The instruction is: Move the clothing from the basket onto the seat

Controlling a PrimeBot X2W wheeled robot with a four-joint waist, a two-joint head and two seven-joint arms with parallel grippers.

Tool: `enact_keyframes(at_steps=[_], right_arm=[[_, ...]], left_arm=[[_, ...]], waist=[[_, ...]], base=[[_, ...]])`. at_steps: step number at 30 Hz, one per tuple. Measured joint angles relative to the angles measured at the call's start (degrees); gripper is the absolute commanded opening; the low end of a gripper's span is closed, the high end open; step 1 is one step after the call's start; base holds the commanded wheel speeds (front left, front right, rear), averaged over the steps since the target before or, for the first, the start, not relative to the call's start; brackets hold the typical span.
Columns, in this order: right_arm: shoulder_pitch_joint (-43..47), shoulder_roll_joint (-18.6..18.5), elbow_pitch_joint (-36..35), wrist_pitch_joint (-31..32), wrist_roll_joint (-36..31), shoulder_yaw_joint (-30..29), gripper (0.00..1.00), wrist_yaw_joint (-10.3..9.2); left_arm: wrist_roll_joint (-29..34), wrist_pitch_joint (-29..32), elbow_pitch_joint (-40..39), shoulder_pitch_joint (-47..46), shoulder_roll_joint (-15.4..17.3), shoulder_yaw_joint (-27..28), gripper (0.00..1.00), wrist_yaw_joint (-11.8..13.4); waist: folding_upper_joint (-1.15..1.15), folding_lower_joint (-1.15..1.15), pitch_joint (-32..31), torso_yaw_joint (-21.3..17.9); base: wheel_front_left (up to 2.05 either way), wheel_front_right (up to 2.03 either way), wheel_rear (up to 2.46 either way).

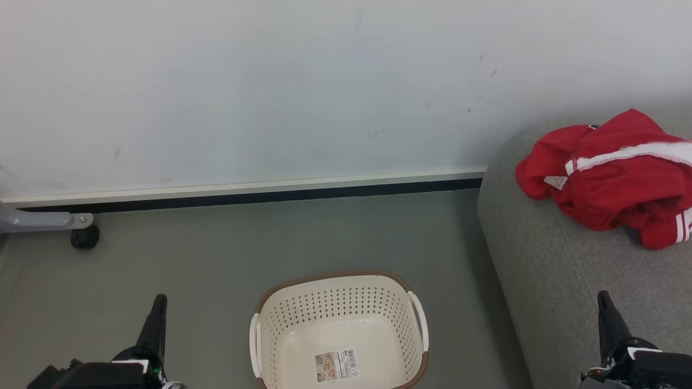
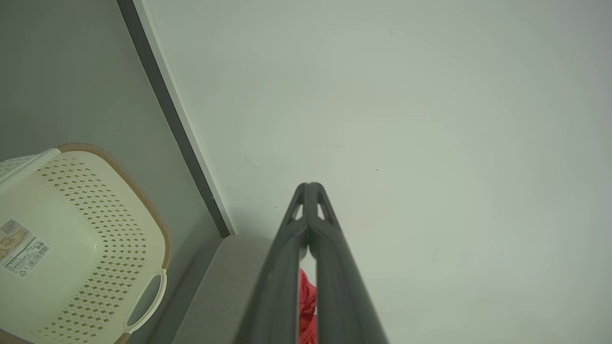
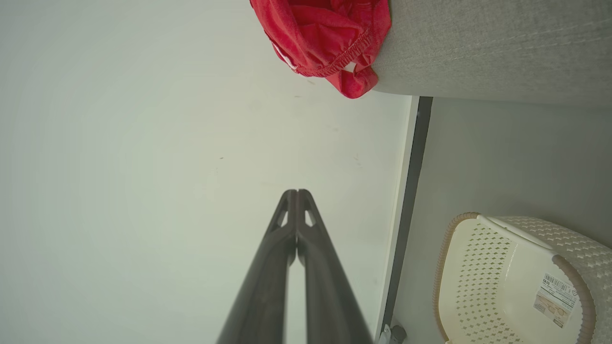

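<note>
The red clothing [image 1: 611,181] with white stripe trim lies crumpled on the grey seat [image 1: 562,281] at the right, near the wall. On the floor at bottom centre stands the cream basket [image 1: 339,334], holding nothing but its barcode sticker. My left gripper [image 1: 159,298] is shut at lower left, well left of the basket, with nothing in it. Over the seat's front part my right gripper [image 1: 603,295] is shut too, below the clothing and apart from it. The left wrist view shows the basket [image 2: 71,248], a sliver of clothing [image 2: 307,306] and shut fingertips [image 2: 310,186]; the right wrist view shows clothing [image 3: 325,38], basket [image 3: 502,282] and shut fingertips [image 3: 296,192].
A pale wall [image 1: 270,81] with a white and black baseboard [image 1: 243,192] runs behind everything. A grey leg with a black caster [image 1: 85,236] stands at the far left on the grey floor [image 1: 216,254], which stretches between basket and wall.
</note>
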Motion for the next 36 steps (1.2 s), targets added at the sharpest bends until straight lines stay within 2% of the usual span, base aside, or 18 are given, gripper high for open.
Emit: enact_keyframes(at_steps=[36], right_arm=[[0.0, 0.0, 0.0, 0.0, 0.0, 0.0, 0.0, 0.0]], left_arm=[[-0.1, 0.0, 0.0, 0.0, 0.0, 0.0, 0.0, 0.0]], waist=[[0.0, 0.0, 0.0, 0.0]], base=[[0.0, 0.0, 0.0]])
